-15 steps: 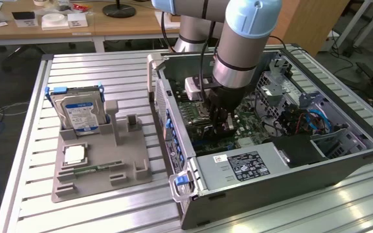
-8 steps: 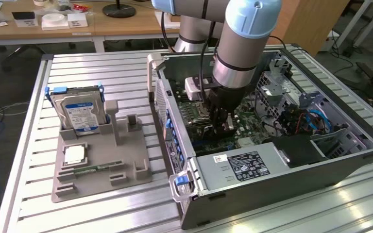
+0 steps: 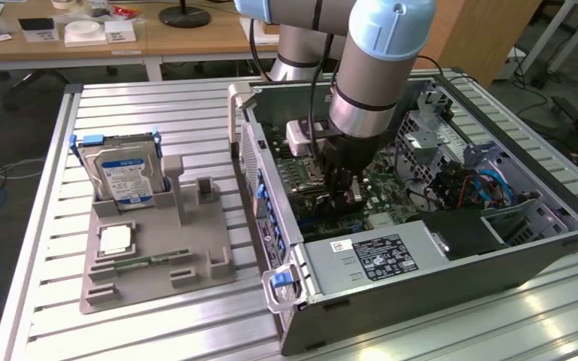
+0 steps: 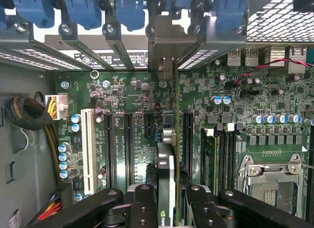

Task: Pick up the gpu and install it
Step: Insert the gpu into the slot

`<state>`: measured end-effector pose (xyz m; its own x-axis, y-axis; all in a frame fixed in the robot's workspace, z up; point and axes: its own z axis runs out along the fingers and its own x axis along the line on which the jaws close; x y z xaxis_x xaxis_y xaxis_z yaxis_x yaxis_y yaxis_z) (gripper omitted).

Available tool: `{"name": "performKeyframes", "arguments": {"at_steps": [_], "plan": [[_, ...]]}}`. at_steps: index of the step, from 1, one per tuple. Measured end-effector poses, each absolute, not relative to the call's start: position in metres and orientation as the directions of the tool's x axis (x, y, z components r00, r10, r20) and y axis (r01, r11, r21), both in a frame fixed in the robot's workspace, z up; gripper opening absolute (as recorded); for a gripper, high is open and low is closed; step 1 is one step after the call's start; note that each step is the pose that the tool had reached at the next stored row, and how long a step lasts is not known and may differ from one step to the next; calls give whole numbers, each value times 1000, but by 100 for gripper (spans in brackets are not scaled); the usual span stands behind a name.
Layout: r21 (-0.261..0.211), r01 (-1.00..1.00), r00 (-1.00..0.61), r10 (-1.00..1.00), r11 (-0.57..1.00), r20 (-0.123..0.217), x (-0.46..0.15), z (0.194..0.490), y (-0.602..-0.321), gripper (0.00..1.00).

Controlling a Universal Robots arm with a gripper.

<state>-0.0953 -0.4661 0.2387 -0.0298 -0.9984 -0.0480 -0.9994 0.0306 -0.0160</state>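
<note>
Pincer [image 4: 169,208] clamps gpu [image 4: 166,164] edge-on over motherboard [image 4: 122,90]; seating unclear.

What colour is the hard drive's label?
The label is mostly blue, best seen in the exterior view.

The arm [image 3: 384,45] reaches down steeply from above. Its pale blue joint cap is uppermost, and the silver tube below it leans slightly toward the exterior view's left. Under a black band the wrist [image 3: 361,113] points almost straight down. A small white camera box [image 3: 304,137] is fixed to the wrist's side, on the exterior view's left. The black pincer [image 3: 342,192] hangs beneath the wrist, aimed downward. In the wrist view its two black fingers [image 4: 143,208] stand close together, with the linkage arms splayed outward on either side. The fingers are clamped on the near edge of the graphics card [image 4: 166,169], which stands upright between them.
</note>
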Motion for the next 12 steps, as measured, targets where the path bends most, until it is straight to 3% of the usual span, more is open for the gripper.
{"name": "performKeyframes", "arguments": {"at_steps": [11,12], "plan": [[-16,-999,-30,-998,31,-49,-95,238,-466,28],[-16,-999,-30,-998,31,-48,-95,239,-466,35]]}}
